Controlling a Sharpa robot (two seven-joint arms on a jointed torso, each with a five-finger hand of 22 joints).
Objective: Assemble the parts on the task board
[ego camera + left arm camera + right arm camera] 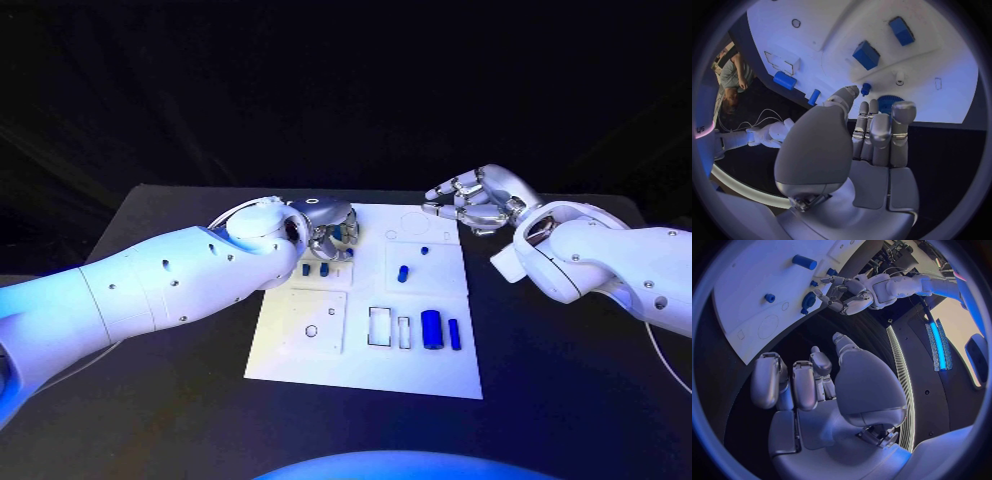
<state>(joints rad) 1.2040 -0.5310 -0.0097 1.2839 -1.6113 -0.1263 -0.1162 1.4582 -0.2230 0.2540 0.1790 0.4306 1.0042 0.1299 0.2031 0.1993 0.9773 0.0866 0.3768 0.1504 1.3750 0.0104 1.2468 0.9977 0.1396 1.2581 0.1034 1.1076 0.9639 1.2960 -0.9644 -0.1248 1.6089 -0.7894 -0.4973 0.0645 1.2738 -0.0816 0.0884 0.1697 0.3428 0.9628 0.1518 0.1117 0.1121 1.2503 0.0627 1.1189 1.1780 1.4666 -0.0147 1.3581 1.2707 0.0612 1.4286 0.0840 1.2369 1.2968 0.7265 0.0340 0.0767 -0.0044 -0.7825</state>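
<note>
I see the task board (433, 375) as a flat, matte white plate lying in the middle of the black tabletop (562, 400), its surface cut with outlined recesses. Near its right edge lies a thick blue cylinder (431, 324) with a slimmer blue rod (454, 334) just beside it, both lengthwise; a small blue peg (404, 272) sits nearer the board's centre. In the left wrist view two blocky blue pieces (866, 54) stand on a raised white panel, and a round, ribbed blue disc (887, 102) shows just beyond the fingertips.

My left hand (326, 224) hangs over the board's far left corner — its silver fingers (879, 130) are bent and curled down, thumb alongside, nothing in them as far as I can see. The bulky white left arm (173, 290) hides part of the board's left side from the head camera.

My right hand (473, 203) hovers off the board's far right corner, apart from it — fingers loosely curled and spread, holding nothing. In its wrist view the smooth grey finger pads (766, 380) stand apart over dark tabletop.
</note>
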